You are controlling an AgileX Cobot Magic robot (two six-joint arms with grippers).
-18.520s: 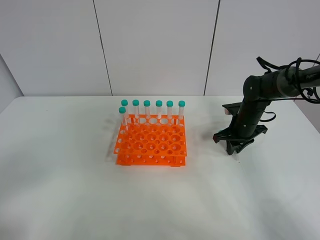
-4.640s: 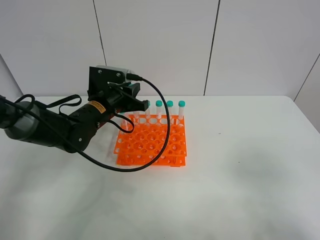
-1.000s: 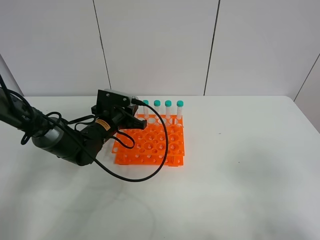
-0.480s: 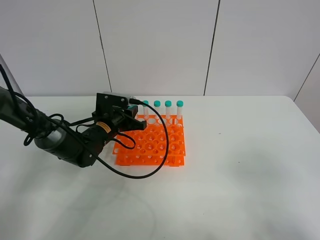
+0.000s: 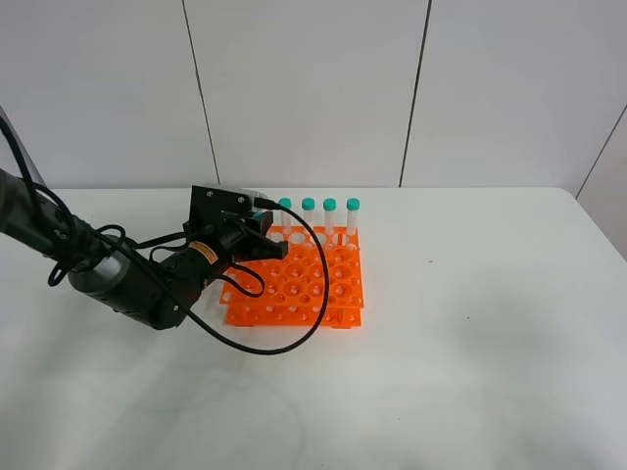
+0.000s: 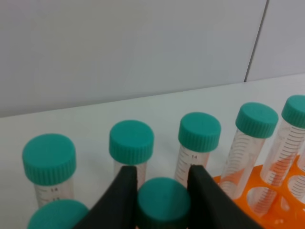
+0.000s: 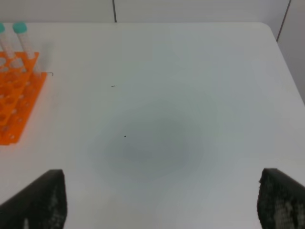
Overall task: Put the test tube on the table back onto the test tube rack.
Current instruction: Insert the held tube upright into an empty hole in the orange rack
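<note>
My left gripper [image 6: 163, 193] is shut on the teal cap of the test tube [image 6: 163, 204], one black finger on each side, holding it upright just in front of the back row of identical tubes [image 6: 199, 132]. Another cap [image 6: 56, 217] stands beside it. In the exterior high view the left gripper [image 5: 265, 242] is over the back left part of the orange test tube rack [image 5: 304, 284], and the held tube is hidden by the arm. I cannot tell whether its tip sits in a hole. My right gripper [image 7: 162, 193] is open and empty above the white table [image 7: 157, 95].
Three or more teal-capped tubes [image 5: 329, 206] stand in the rack's back row to the right of my left gripper. The left arm's black cable [image 5: 294, 333] loops over the rack's front. The rack's corner [image 7: 14, 105] shows in the right wrist view.
Over the last second the left arm has sunk a little with the tube over the rack's back left. Much earlier the right arm was at the table's right; it is now out of the exterior high view.
</note>
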